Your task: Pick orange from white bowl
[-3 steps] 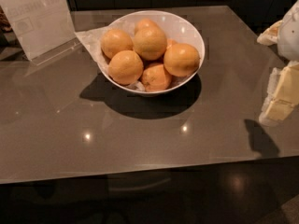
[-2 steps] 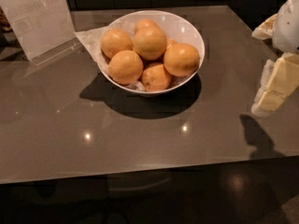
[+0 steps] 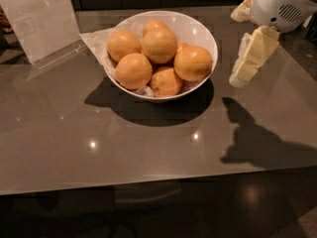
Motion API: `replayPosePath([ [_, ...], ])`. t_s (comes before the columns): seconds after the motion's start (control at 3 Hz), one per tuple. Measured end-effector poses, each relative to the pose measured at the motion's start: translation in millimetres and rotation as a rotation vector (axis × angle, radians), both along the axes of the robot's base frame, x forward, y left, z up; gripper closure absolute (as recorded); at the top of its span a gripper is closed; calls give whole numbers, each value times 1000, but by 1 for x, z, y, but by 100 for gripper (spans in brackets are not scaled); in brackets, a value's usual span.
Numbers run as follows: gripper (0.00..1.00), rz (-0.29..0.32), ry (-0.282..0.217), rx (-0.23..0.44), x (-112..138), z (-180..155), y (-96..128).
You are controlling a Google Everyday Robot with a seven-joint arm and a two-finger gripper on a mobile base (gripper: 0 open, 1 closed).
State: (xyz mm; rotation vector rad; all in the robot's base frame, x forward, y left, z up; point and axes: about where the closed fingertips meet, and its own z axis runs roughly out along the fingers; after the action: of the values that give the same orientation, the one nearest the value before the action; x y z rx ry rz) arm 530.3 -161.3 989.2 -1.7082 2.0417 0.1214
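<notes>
The white bowl (image 3: 203, 33) stands on the grey table toward the back, left of centre. It holds a pile of several oranges. A large orange (image 3: 159, 44) lies on top and another large one (image 3: 193, 63) lies against the right side. My gripper (image 3: 237, 47) hangs at the upper right, just right of the bowl's rim and above the table. It is open and empty, with one cream finger (image 3: 253, 56) pointing down-left and the other (image 3: 241, 11) higher up. It touches neither bowl nor fruit.
A crumpled white paper sheet (image 3: 96, 37) lines the bowl and sticks out over its left rim. A clear upright sign holder (image 3: 39, 19) stands at the back left. The table's front edge (image 3: 158, 182) runs across the lower part of the view.
My gripper has moved left and up, closer to the bowl's right rim. Its shadow on the table has shifted left with it. The bowl and oranges have not moved.
</notes>
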Motion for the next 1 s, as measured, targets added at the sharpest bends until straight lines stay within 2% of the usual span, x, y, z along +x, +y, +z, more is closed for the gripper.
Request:
replayPosePath([
  [0.33,0,60,-7,59,32,7,30],
  [0.67,0,62,-20,66,36,12,33],
  [1.0,0,54,23,140,40,-9,39],
])
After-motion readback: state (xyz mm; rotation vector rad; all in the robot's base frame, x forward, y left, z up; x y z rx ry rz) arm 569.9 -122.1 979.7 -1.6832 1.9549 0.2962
